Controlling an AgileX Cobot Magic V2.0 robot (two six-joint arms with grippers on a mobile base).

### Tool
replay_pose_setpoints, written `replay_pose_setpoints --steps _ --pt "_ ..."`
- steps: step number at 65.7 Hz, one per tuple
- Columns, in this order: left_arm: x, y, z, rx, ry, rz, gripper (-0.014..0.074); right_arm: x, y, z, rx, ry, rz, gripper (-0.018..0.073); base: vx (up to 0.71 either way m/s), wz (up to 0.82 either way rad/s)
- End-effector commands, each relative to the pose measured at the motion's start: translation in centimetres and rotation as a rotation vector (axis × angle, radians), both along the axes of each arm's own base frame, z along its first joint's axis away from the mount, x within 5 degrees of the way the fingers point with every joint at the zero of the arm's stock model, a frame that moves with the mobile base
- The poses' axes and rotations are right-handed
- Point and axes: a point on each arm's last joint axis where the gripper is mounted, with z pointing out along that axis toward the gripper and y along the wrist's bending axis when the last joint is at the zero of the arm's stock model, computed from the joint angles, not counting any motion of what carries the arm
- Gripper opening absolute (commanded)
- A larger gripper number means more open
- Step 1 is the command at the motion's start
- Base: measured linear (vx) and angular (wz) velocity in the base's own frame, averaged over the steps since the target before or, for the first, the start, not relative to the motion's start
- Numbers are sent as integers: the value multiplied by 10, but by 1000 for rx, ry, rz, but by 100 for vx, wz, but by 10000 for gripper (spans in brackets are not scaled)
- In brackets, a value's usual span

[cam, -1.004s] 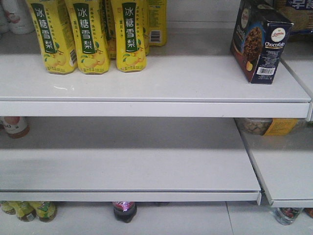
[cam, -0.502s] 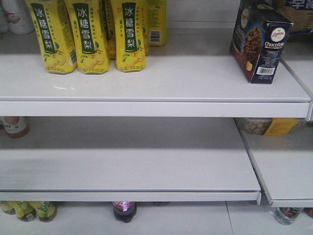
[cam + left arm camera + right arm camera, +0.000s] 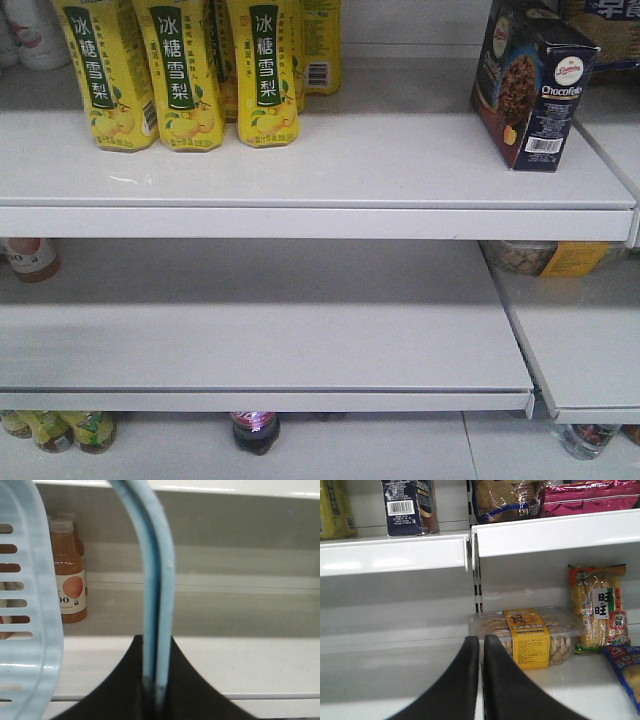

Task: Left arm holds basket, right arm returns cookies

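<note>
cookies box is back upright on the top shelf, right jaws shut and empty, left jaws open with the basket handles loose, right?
Only the left part is wrong. The left wrist view shows the left gripper shut on the basket handles. The cookies do stand upright on the top shelf, and the right gripper is shut, empty.

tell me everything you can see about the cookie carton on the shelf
The cookies are a dark navy carton, seemingly cardboard, standing upright at the right end of the upper shelf, turned corner-first toward the front camera. One face pictures chocolate cookies; the other carries a round red-white logo, white "Chocofeko"-like lettering and a white barcode panel. Its base rests on the shelf and nothing else touches it; neither tool is at it. The right wrist view shows its barcode side from below.
</note>
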Motion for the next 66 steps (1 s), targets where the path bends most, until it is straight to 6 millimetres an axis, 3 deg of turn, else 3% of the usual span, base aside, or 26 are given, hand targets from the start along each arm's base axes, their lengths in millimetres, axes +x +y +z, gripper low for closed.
replay_pose_setpoints --steps 1,66 --pt "-2 0 20 29 -143 0 -3 -1 1 2 -9 -77 8 -11 0 0" --pt "-2 0 20 29 -143 0 -3 -1 4 1 -16 -62 75 -11 0 0"
